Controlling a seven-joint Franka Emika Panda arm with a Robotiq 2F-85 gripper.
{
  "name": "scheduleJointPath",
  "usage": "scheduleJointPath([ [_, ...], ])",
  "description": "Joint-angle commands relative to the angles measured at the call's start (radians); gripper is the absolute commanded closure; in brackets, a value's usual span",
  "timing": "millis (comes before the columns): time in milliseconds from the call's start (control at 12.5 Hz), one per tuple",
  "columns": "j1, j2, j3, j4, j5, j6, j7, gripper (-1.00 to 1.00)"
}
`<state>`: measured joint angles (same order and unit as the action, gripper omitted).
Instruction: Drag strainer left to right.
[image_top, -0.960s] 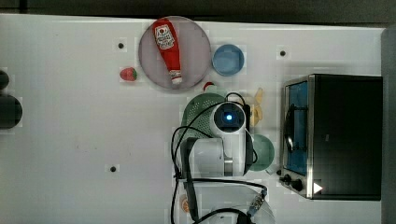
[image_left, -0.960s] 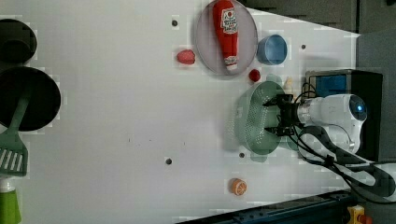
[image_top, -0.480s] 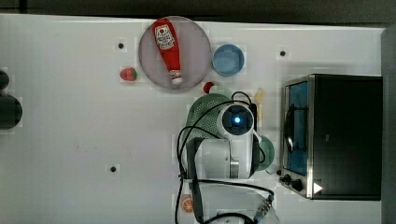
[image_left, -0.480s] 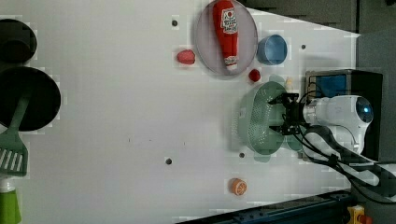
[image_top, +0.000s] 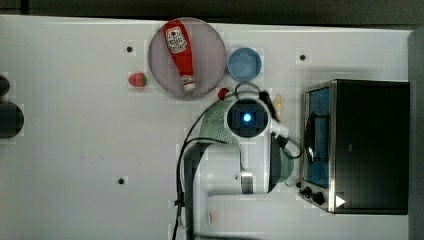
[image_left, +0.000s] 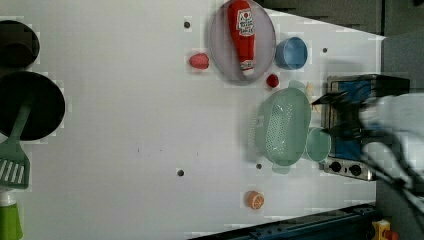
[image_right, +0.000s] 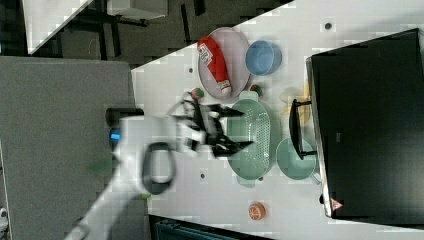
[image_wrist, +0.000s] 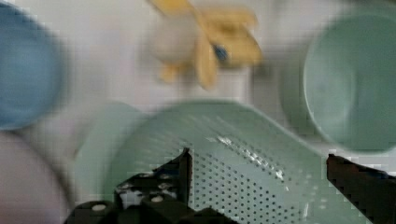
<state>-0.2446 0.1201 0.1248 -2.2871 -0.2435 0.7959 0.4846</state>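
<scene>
Strainer (image_left: 283, 127): is being seen lying on the white table (image_left: 125, 125), mouth up, long axis running up and down in the left view; a teal bowl (image_left: 318, 144) is touching or just beside its rim on the left view's right, and the toaster oven (image_left: 350, 130) is standing just beyond that
Reason for placement: little free table is being left between strainer and oven, so the drag is judged to be finished or nearly so, the bowl acting as a stop
Neighbours: a plate (image_left: 220, 45) bearing a ketchup bottle (image_left: 242, 27) and a blue bowl (image_left: 291, 53) are lying above the strainer in the left view; a small red piece (image_left: 272, 80) is lying just beside its upper end
Gripper (image_right: 222, 131): is being held with its fingers spread wide, one finger (image_wrist: 180, 175) showing over the perforated inside in the wrist view
Contact: nothing is being pinched; in the right view the tips are being held above the strainer, on the right view's left side of it, apparently clear of the rim
Judgement: the hand is being read as free of the strainer rather than about to grasp it
</scene>
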Motion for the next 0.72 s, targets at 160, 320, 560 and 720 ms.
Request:
scheduleJointPath([
  [160,0.013,-0.181,0.050,0.240,0.078,-0.395,-0.165,-1.00],
  [320,0.012,-0.217,0.050,0.348,0.185,-0.585,-0.255,-1.00],
  [560,0.012,-0.260,0.043,0.458,0.221,-0.681,-0.387,-1.00],
  [720,0.012,-0.282,0.044,0.477,0.222,-0.721,-0.400,-1.00],
])
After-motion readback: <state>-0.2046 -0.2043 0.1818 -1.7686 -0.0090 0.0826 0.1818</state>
